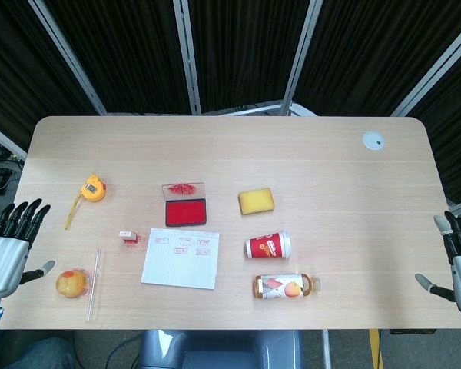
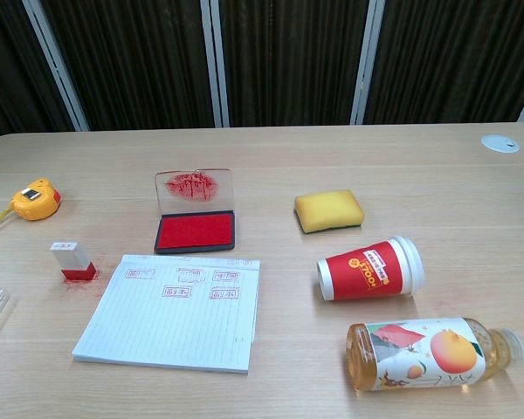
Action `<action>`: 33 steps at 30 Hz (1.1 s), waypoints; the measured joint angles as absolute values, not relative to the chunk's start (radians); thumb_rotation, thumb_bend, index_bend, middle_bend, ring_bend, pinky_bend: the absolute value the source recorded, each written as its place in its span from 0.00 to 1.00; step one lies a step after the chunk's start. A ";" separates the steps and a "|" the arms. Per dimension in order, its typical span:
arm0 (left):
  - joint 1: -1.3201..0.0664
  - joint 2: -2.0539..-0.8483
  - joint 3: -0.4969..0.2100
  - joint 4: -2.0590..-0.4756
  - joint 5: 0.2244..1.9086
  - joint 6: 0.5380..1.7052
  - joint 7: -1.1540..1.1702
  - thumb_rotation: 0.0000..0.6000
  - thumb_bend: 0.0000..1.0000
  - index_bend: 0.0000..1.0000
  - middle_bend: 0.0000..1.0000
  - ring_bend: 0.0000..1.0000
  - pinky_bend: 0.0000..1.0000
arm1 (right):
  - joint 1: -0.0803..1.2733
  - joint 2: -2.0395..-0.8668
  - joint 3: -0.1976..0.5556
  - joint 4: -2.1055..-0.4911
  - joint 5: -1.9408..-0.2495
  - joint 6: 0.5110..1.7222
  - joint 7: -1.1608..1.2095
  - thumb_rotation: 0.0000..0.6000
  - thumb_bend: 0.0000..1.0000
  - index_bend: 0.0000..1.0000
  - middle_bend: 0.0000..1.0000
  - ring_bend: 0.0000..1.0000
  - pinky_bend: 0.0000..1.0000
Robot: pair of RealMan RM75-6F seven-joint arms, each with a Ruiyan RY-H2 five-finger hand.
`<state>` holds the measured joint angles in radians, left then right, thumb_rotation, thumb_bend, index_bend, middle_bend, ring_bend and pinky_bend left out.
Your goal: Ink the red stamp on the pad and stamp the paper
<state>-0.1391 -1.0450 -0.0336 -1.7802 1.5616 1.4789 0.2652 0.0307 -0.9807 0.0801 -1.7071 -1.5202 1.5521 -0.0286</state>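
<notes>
The red stamp (image 1: 127, 237) (image 2: 73, 262) stands upright on the table, just left of the paper's top left corner. The lined paper (image 1: 180, 258) (image 2: 171, 312) carries several red prints along its top. Behind it lies the ink pad (image 1: 186, 211) (image 2: 195, 231), its clear lid raised. My left hand (image 1: 9, 250) hovers open at the table's left edge, well left of the stamp, holding nothing. At the far right edge my right hand (image 1: 459, 261) is open and holds nothing. The chest view shows neither hand.
A yellow tape measure (image 1: 92, 188) (image 2: 33, 198) lies at the left. An orange ball (image 1: 71, 283) and a clear rod (image 1: 94, 283) sit near my left hand. A yellow sponge (image 1: 257, 201), a tipped red cup (image 1: 268, 245) and a lying juice bottle (image 1: 284, 286) are right of the paper.
</notes>
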 measured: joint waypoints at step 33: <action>-0.406 -1.354 -0.132 -1.542 1.247 1.019 0.325 1.00 0.15 0.23 0.18 0.76 0.84 | 0.060 -1.002 0.120 -1.694 -1.401 1.492 -0.094 1.00 0.00 0.00 0.00 0.00 0.00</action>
<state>-0.4063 -1.3541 -0.1320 -1.5422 1.2473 1.0186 0.3254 0.0596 -1.0018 0.1201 -1.6942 -1.4007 1.4923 -0.0944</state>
